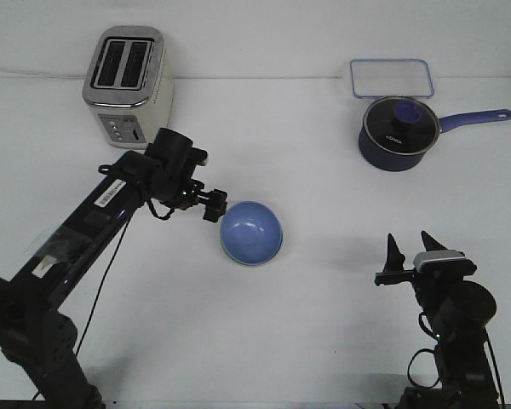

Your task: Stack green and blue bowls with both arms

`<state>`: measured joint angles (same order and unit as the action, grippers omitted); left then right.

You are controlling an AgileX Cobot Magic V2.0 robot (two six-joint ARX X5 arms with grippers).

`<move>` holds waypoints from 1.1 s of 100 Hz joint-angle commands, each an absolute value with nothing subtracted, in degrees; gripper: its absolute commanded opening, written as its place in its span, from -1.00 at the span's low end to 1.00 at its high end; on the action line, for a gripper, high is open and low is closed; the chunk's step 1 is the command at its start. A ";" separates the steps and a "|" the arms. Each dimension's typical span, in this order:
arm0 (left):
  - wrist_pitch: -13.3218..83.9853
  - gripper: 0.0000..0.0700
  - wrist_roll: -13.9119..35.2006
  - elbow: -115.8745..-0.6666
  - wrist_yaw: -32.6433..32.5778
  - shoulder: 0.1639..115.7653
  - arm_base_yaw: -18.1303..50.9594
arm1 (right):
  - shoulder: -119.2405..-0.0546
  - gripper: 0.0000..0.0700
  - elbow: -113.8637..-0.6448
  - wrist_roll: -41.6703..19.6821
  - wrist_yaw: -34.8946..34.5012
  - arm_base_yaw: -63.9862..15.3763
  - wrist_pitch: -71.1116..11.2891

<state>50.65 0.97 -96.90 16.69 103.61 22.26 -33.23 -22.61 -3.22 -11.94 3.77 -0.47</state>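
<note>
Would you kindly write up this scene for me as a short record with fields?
blue bowl: upright at mid-table, with a pale rim showing beneath its lower edge, possibly the green bowl nested under it
left claw: at the bowl's upper left rim; contact and opening unclear
right claw: open, holding nothing, apart from the bowl
toaster: far left
saucepan: far right, lid on, handle pointing right
clear container: behind the saucepan

The periwinkle blue bowl sits upright mid-worktop, round, smooth, its hollow empty; a pale rim edge peeks out beneath it.
</note>
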 commanded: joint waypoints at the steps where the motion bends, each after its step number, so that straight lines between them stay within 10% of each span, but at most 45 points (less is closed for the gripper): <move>1: 51.72 0.46 0.62 -98.08 16.69 102.52 21.96 | -33.43 0.31 -22.46 -3.64 -11.97 3.66 0.40; 41: 54.85 0.46 -0.40 -94.74 10.66 91.05 17.54 | -33.43 0.31 -22.46 -3.64 -11.94 3.68 0.40; 110: 23.31 0.47 5.08 -51.77 1.26 48.82 11.55 | -33.43 0.31 -22.46 -3.64 -11.97 3.66 0.40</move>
<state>26.28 3.05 -54.08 1.41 51.05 11.79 -33.23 -22.61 -3.25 -11.94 3.77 -0.47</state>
